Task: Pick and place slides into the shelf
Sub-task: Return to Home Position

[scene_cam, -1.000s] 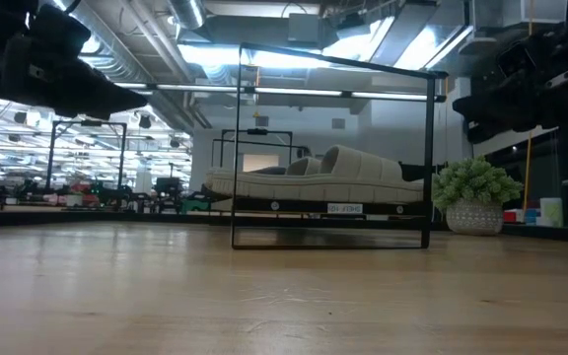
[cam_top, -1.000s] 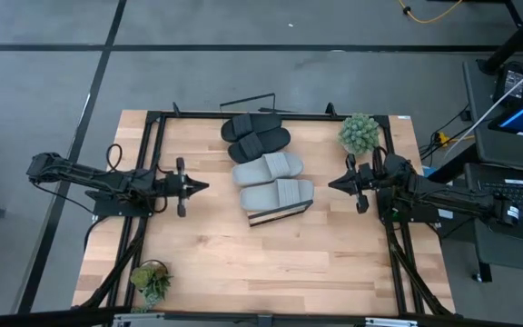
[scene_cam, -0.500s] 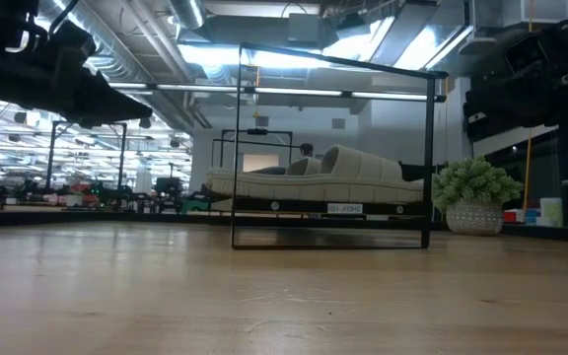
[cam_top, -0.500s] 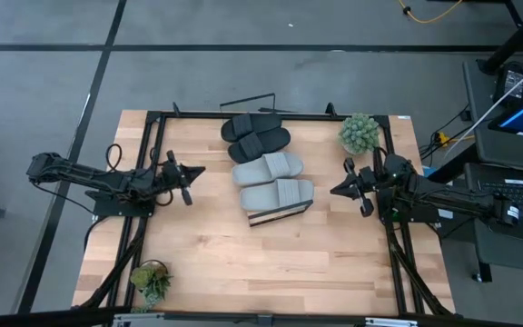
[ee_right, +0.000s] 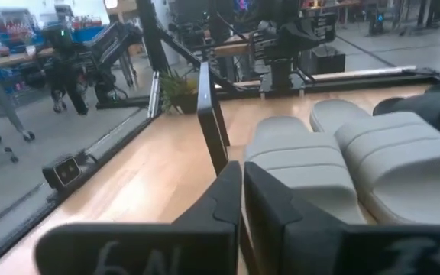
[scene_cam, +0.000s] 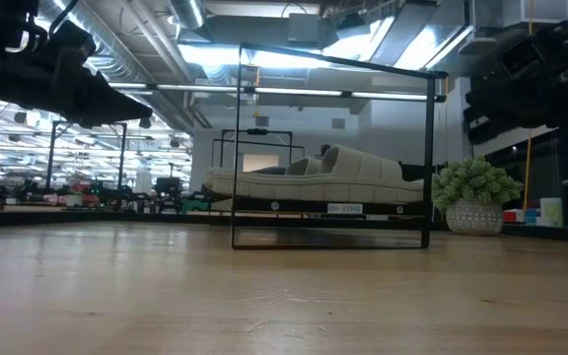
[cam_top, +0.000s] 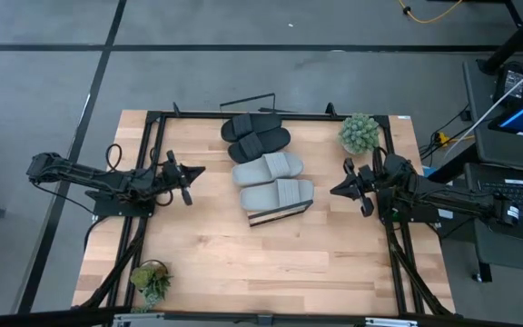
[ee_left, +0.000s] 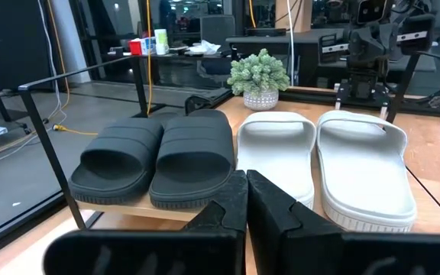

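All the slides lie side by side on the slanted shelf (cam_top: pixel 280 215) at the table's middle: two black slides (cam_top: pixel 257 134) toward the far edge, two light grey slides (cam_top: pixel 273 181) toward the near edge. The left wrist view shows the black pair (ee_left: pixel 163 158) and grey pair (ee_left: pixel 334 168) in a row on the board. My left gripper (cam_top: pixel 200 171) hovers shut left of the shelf, clear of it. My right gripper (cam_top: pixel 336 190) hovers shut right of the shelf, touching nothing. In the low view the grey slide (scene_cam: pixel 309 176) sits inside the wire frame (scene_cam: pixel 331 148).
A potted green plant (cam_top: pixel 360 133) stands at the far right of the table, another small plant (cam_top: pixel 152 280) at the near left corner. Black frame rails run along both table sides. Bare wood lies between shelf and near edge.
My left gripper has shifted and turned slightly toward the far edge. My right gripper has barely moved. The slides have stayed in place.
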`<state>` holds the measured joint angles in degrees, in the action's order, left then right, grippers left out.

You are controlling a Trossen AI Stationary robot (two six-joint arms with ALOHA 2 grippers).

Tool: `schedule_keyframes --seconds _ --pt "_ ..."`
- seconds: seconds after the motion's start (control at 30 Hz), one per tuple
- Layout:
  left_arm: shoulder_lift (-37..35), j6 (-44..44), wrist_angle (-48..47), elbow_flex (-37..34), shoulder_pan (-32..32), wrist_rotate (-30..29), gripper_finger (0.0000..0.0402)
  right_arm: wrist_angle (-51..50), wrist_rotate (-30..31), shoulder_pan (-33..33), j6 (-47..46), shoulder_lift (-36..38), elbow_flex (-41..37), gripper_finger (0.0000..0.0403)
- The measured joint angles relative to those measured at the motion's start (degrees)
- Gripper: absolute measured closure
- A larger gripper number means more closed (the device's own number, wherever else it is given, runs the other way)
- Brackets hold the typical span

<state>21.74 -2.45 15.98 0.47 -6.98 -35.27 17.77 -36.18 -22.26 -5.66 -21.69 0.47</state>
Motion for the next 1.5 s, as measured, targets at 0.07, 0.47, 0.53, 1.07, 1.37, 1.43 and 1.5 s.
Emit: schedule_keyframes --seconds 0.07,0.47,0.53,1.07,1.37,1.43,1.5 --pt "0.0 0.0 0.0 0.0 0.0 0.0 0.0401 0.0 0.0 0.0 -1.7 0.0 0.0 0.0382" --pt "0.0 0.0 0.0 0.0 0.0 0.0 0.0401 0.0 0.0 0.0 -1.6 0.0 0.0 0.0382" --pt "0.0 0.0 0.0 0.0 0.0 0.0 0.0401 0.0 0.0 0.0 -1.6 0.0 0.0 0.0382" --pt "0.0 0.0 -0.2 0.0 0.0 0.0 0.0401 -0.4 0.4 5.2 -1.3 0.6 0.0 0.0382" --pt "0.0 0.0 -0.4 0.0 0.0 0.0 0.0401 -1.6 20.7 19.7 1.9 9.8 0.0 0.0382" --pt "0.0 0.0 -0.4 0.0 0.0 0.0 0.0401 -1.5 26.4 23.5 3.3 12.2 0.0 0.0382" --pt "0.0 0.0 -0.5 0.0 0.0 0.0 0.0401 -2.1 27.3 25.9 5.1 14.5 0.1 0.0382"
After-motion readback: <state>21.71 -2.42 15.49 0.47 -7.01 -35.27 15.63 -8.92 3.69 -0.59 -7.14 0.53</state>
